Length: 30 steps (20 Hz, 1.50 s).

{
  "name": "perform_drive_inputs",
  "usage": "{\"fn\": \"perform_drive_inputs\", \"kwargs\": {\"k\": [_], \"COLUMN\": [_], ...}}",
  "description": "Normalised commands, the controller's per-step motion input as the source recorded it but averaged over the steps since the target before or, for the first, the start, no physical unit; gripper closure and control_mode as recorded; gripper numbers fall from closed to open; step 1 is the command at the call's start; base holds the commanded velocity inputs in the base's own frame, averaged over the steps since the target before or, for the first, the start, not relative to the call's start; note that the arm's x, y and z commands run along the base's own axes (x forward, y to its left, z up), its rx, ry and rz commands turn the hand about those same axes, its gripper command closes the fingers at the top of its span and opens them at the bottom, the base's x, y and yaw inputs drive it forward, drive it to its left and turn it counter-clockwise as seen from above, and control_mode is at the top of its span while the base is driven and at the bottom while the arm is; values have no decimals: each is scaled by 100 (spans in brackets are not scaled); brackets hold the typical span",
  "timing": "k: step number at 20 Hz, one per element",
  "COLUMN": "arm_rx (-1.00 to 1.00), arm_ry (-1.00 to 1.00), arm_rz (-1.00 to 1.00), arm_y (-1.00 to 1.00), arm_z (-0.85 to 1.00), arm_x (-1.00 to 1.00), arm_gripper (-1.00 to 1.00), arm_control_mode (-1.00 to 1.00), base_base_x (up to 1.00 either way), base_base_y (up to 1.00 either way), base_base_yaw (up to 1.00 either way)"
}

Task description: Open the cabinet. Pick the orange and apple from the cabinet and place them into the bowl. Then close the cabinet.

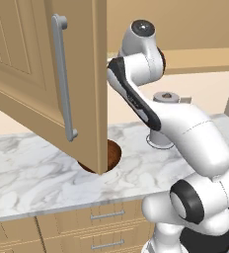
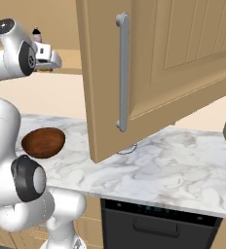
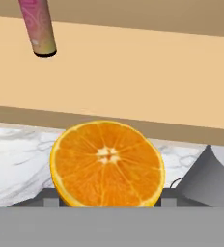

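Gripping the orange between half-spread fingers at bottom centre of the hand view, cut face toward the camera, probably for carrying to the bowl at centre left of the right base view. Swinging wide, the cabinet door hiding most of the bowl from the left; apple unseen, fingertips covered by fruit.

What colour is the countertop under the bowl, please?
The countertop is white marble with grey veining, clearest in the left base view, where the bowl peeks from behind the door.
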Motion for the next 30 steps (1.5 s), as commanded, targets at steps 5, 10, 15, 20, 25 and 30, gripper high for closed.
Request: {"fn": "perform_drive_inputs", "kwargs": {"k": [5, 10, 15, 20, 25, 30], "arm_rx": [3, 1, 0, 2, 2, 3], "arm_ry": [4, 1, 7, 12, 16, 8], "arm_rz": [9, 4, 0, 0, 0, 0], "arm_y": [5, 27, 36, 30, 27, 16], "arm_z": [-35, -57, -46, -33, -32, -42], "arm_x": [-70, -20, 0, 0, 0, 0], "arm_gripper": [100, 100, 100, 100, 100, 100], "arm_control_mode": [-100, -100, -100, -100, -100, -100], "base_base_x": [0, 0, 0, 0, 0, 0], "base_base_y": [0, 0, 0, 0, 0, 0], "base_base_yaw": [0, 0, 0, 0, 0, 0]}}
